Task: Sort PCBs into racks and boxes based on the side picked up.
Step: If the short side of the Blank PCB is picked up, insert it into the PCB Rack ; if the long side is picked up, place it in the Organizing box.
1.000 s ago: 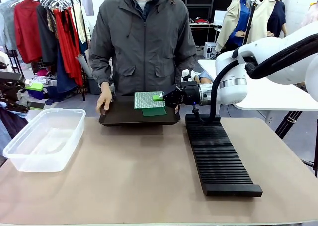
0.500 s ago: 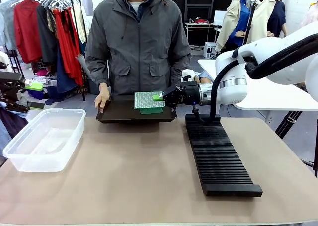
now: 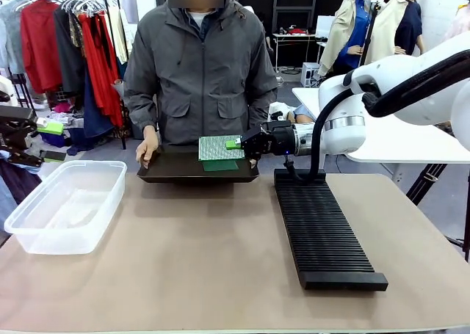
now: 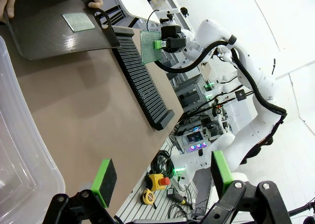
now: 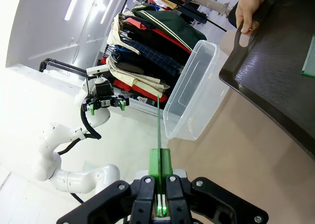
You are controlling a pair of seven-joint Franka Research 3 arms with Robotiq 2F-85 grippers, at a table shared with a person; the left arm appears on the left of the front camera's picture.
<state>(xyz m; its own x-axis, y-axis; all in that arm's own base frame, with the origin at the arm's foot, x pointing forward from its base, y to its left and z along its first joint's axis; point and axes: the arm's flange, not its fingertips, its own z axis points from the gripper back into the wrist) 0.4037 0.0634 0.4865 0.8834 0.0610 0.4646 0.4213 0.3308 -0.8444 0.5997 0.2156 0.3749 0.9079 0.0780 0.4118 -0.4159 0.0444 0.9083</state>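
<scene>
Held PCB (image 3: 219, 147): pinched at its right edge by the right hand (image 3: 239, 144), green pads pressed together on the board. The dot-grid face shows to the front camera. The board is raised clear above the black tray (image 3: 176, 175). In the right wrist view this board stands edge-on, a thin green line rising from between the pads.

Second PCB (image 3: 222, 166): lies flat on the tray, just below the held one, and looks dark green from the front.

Tray: at the far edge of the table (image 3: 183, 264). The person's hand (image 3: 147, 152) grips its end on the robot's left.

Rack (image 3: 323, 227): on the table at the robot's right, far end just beside the tray's right corner.

Clear box (image 3: 66, 205): on the table at the robot's left, well apart from the rack.

Left hand (image 4: 162, 170): fingers spread wide, above the table beside the clear box.
</scene>
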